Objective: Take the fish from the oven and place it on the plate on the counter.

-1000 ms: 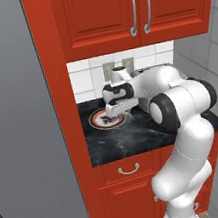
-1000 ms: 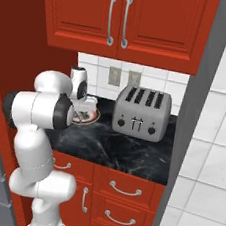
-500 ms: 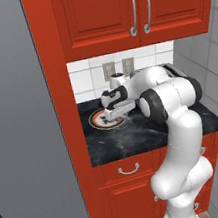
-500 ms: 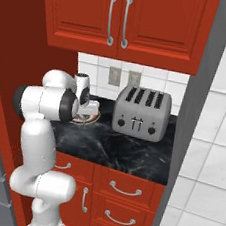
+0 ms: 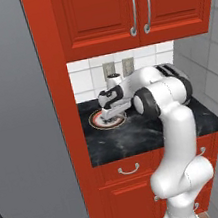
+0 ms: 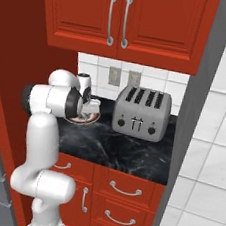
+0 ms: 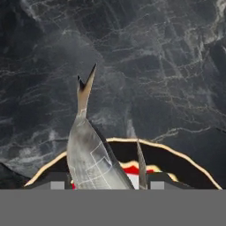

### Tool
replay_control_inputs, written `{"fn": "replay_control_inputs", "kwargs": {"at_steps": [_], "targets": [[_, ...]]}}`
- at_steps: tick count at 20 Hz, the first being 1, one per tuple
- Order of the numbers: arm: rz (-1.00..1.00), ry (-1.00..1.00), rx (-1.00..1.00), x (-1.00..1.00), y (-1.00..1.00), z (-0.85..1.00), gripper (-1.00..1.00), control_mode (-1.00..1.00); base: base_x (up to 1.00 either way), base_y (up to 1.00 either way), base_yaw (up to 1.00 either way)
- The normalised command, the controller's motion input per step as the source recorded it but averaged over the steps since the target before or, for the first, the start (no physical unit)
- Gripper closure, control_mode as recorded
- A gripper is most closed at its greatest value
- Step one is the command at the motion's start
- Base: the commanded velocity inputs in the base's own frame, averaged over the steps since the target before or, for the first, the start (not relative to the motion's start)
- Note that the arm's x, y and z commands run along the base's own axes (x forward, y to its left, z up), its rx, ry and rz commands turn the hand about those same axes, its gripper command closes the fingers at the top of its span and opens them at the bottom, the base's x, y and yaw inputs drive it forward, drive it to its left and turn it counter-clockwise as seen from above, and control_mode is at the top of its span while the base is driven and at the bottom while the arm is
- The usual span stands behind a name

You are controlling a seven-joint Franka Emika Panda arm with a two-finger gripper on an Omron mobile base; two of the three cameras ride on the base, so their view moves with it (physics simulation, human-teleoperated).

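Note:
My gripper [image 5: 112,111] hangs low over the plate [image 5: 99,124], a round plate with a red-orange band and yellow edge at the back left of the black marbled counter [image 5: 136,135]. In the hand view the grey fish [image 7: 88,154] sits between my fingertips [image 7: 59,182]. Its forked tail points away, out past the plate's rim [image 7: 185,158] and over the counter [image 7: 154,66]. The gripper [image 7: 108,183] is shut on the fish. From the right, the gripper [image 6: 87,109] stands above the plate [image 6: 90,119], half hidden by my arm. The oven is out of view.
A steel four-slot toaster [image 6: 140,111] stands to the right of the plate on the counter [image 6: 120,149]. Red upper cabinets [image 5: 128,6] hang overhead and a tall grey panel [image 5: 22,121] closes the left side. Two wall outlets [image 6: 122,77] sit on the tiled backsplash.
The arm's elbow has drawn in toward the plate. The gripper, still holding the fish, has sunk slightly over the plate.

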Motion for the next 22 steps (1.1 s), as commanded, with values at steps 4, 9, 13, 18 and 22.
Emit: {"fn": "replay_control_inputs", "kwargs": {"at_steps": [4,9,13,18,22], "targets": [[0.1,0.0,0.0,0.21,0.17,-0.18,1.0,-1.0,0.0,0.0,0.0],[0.14,0.0,0.0,0.17,0.15,-0.11,1.0,-1.0,0.0,0.0,0.0],[0.14,0.0,0.0,0.23,0.07,-0.06,1.0,-1.0,0.0,0.0,0.0],[0.05,-0.09,0.0,0.47,0.05,-0.03,1.0,-1.0,0.0,0.0,0.0],[0.02,-0.11,0.0,0.43,0.07,-0.04,1.0,-1.0,0.0,0.0,0.0]]}}
